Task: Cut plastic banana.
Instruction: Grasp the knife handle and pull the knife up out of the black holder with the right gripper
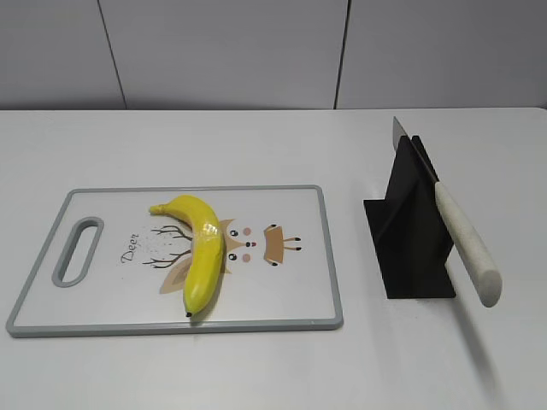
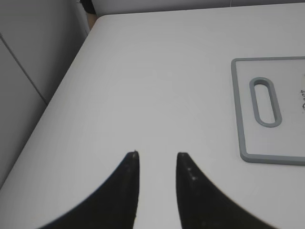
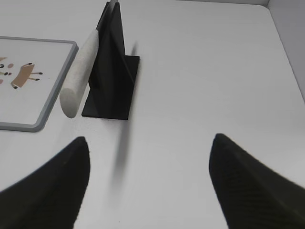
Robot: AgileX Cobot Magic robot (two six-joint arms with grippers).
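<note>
On the cutting board (image 1: 291, 303) lies the plastic banana (image 1: 202, 251), apart from both pincers

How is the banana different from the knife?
The plastic banana is bright yellow and curved; the knife is straight, with a pale handle and a thin grey blade. The banana lies flat on the cutting board; the knife sits tilted in a black stand on the table, its handle sticking out in the air. The banana is fat and short, the knife long and slim. Neither is touched by any fingers.
</note>
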